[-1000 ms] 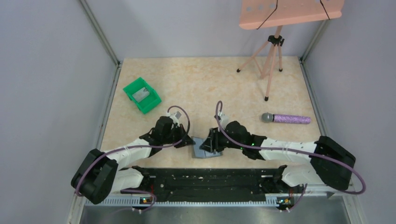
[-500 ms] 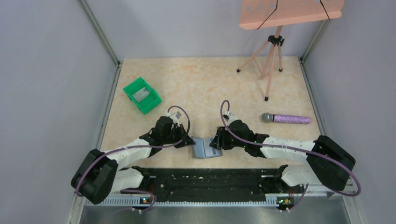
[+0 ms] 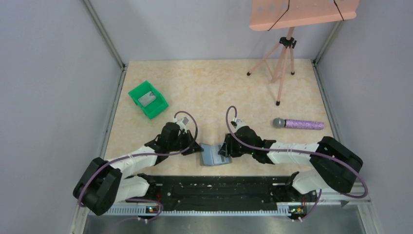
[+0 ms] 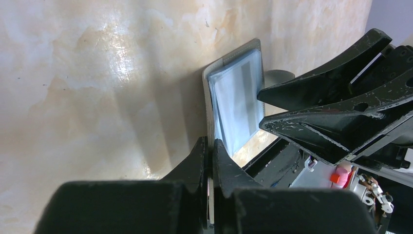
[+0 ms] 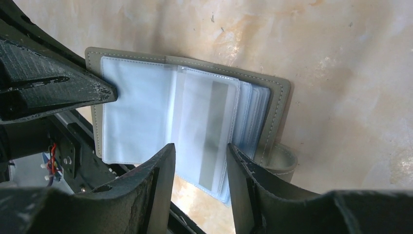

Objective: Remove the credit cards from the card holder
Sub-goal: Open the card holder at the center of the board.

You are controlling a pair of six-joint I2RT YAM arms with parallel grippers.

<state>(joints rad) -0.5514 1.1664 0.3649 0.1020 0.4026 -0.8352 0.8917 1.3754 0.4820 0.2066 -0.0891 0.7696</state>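
Since the card holder [image 3: 213,154] lies opened on the table [image 3: 219,83] near its front edge, between the two grippers, the entry runs as follows.

Left gripper [image 3: 197,146]: clenched on the holder's left cover edge, holding it in place.

Right gripper [image 5: 198,148]: jaws parted, astride a clear sleeve [image 5: 214,122] that shows a dark stripe. Whether the pads touch its edges cannot be told.

Cards: none out yet. More sleeves are stacked on the holder's right half.

Step in hand, as judged: seizing the card inside that striped sleeve. To do it well, the left keeps its pinch so the holder cannot slide. The right closes on the card's exposed end alone — not the plastic — and then draws it out along the sleeve's opening, low and straight.

Change from a second ago: the right gripper has shifted rightward off the holder's middle, and the pale blue inside now shows more fully. The left arm and the holder's place are unchanged.
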